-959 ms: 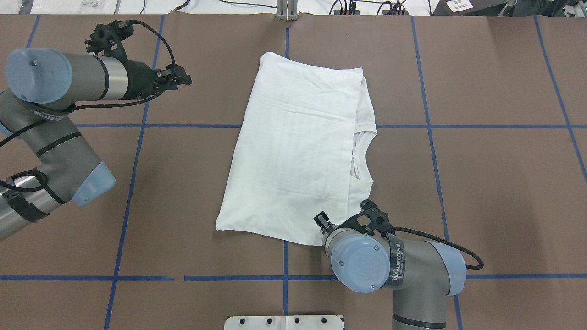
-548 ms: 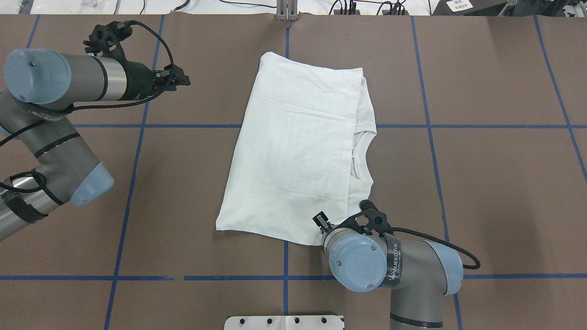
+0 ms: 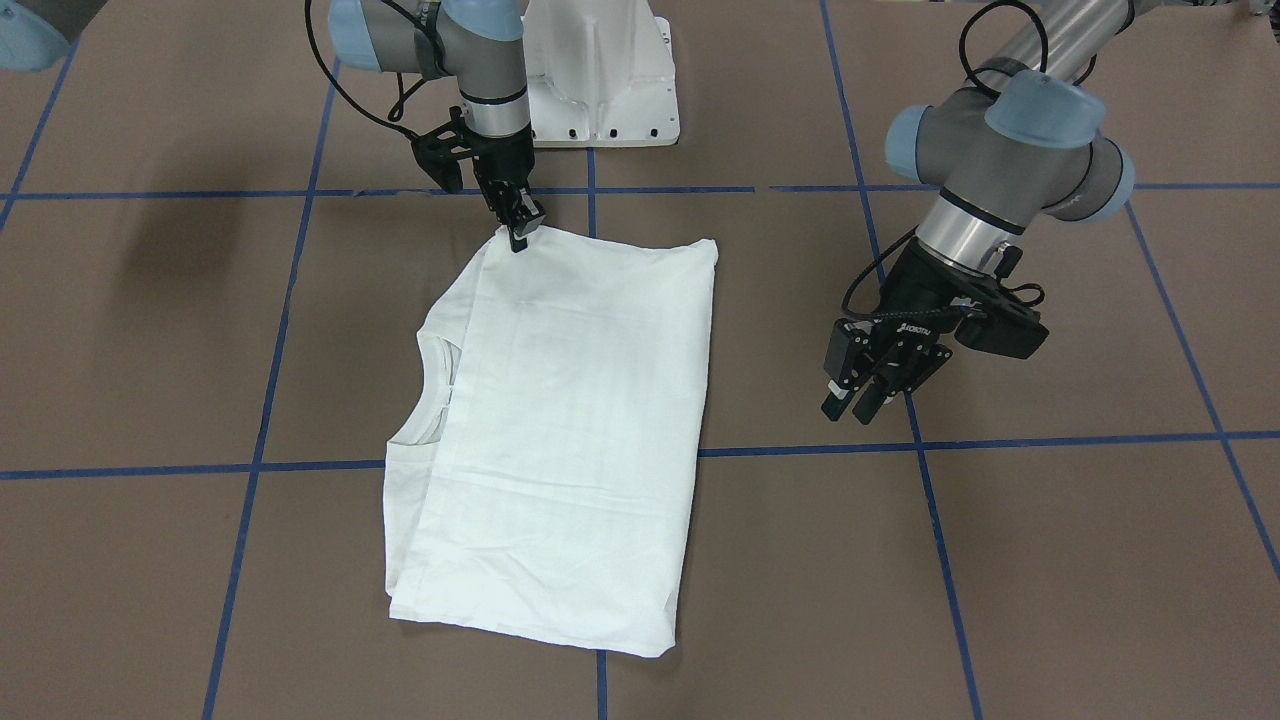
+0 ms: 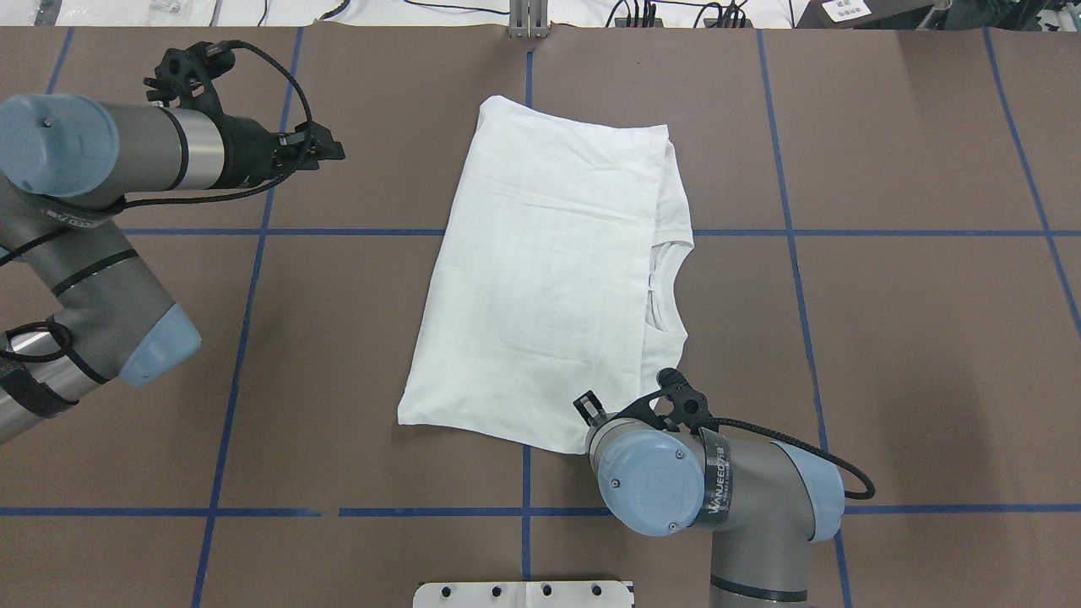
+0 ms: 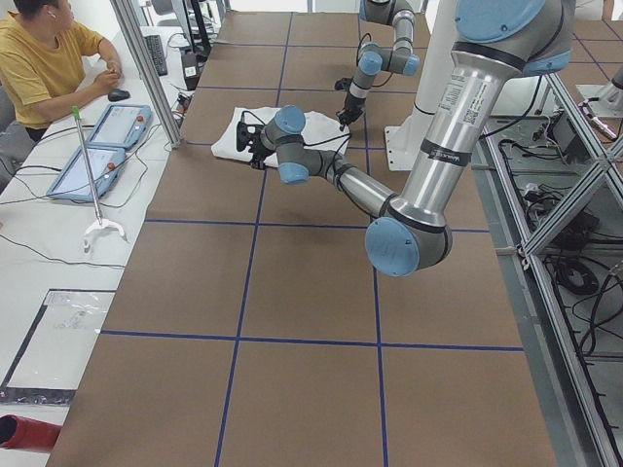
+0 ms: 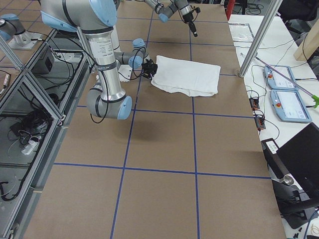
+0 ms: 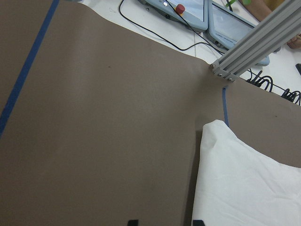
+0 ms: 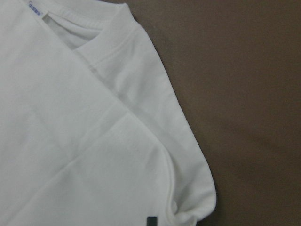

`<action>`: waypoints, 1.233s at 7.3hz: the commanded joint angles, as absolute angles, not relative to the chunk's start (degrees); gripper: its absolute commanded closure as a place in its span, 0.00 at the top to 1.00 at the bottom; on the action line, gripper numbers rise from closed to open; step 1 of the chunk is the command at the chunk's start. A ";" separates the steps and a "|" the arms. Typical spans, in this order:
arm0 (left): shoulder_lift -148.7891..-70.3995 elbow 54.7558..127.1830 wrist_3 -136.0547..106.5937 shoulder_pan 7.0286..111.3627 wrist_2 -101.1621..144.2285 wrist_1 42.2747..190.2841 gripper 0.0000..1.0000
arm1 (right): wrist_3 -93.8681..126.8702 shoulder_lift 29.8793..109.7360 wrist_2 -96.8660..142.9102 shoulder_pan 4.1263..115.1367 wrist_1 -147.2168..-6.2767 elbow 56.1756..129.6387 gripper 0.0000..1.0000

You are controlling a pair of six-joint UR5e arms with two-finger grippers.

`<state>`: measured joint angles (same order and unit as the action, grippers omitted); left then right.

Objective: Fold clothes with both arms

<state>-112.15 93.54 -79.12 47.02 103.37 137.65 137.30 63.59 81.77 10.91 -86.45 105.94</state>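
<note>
The white shirt (image 4: 549,279) lies folded flat mid-table, collar (image 4: 667,287) toward the right side; small blue text shows on the collar tag. It also shows in the front view (image 3: 560,430). My right gripper (image 3: 520,235) points down at the shirt's near corner by the shoulder. Its jaws are still closing on the cloth edge. The right wrist view shows the bunched shoulder (image 8: 188,207), one fingertip (image 8: 151,220) and the collar tag (image 8: 35,7). My left gripper (image 3: 865,395) is open and empty, above bare table left of the shirt (image 7: 249,183). It also shows in the overhead view (image 4: 334,152).
The white pedestal base (image 3: 600,80) stands at the robot's edge. An aluminium post (image 7: 254,44) and cables sit at the far edge. An operator (image 5: 49,49) sits by two tablets (image 5: 97,146) beyond it. Blue tape lines cross the brown table (image 4: 887,338).
My left arm has drawn a little further left, away from the shirt. My right arm has shifted slightly left. The shirt has not moved.
</note>
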 commanded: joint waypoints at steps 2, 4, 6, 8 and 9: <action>-112.06 94.13 -79.45 47.02 103.45 137.64 0.49 | 136.85 63.98 82.35 11.95 -87.18 108.96 0.00; -112.15 94.48 -80.85 46.85 103.45 137.64 0.49 | 136.85 65.65 82.53 11.78 -87.19 110.48 0.00; -112.06 94.57 -81.12 46.85 103.45 137.64 0.49 | 136.76 68.62 82.53 11.34 -87.10 112.22 0.00; -111.54 96.23 -86.00 45.54 103.45 137.72 0.50 | 136.67 69.08 82.44 10.55 -87.19 112.59 0.00; -110.32 98.94 -92.40 40.39 102.58 137.72 0.50 | 136.67 69.08 82.53 10.46 -87.19 113.20 0.00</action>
<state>-111.43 96.49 -85.92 44.73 103.26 137.69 136.69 68.93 82.49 10.69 -87.18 112.62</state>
